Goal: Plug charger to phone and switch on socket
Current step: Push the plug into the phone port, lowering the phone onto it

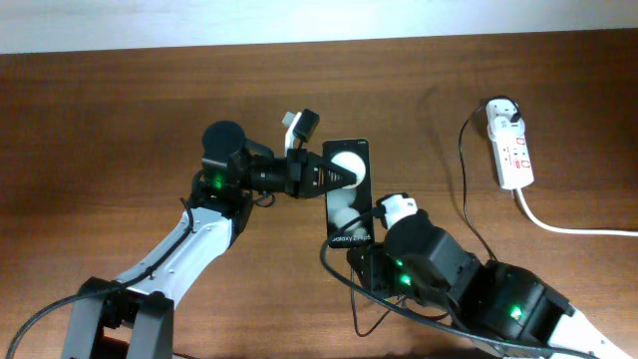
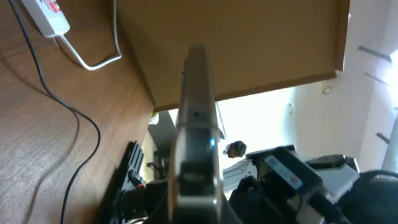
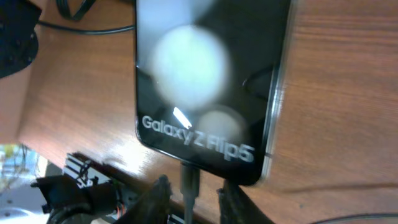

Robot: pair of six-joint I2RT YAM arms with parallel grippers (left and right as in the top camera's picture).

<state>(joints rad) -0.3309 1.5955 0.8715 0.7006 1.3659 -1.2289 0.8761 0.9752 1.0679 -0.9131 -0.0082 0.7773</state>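
Note:
The black phone [image 1: 348, 204] is held up above the brown table, its glossy face showing two white blobs [image 3: 205, 81]. My left gripper [image 1: 337, 176] is shut on the phone's far end; in the left wrist view the phone [image 2: 198, 93] shows edge-on between the jaws [image 2: 196, 190]. The charger, a thin black cable [image 1: 465, 189], runs from the socket to my right arm. Its plug tip [image 3: 189, 180] sits against the phone's near edge, at the port. My right gripper [image 3: 194, 198] is open, one finger on each side of the plug, not touching it. The white socket [image 1: 510, 148] lies far right.
A thick white cord [image 1: 568, 227] runs from the socket off the right edge. The black cable loops on the table under my right arm [image 1: 359, 299]. The socket [image 2: 46, 15] and its cord also show in the left wrist view.

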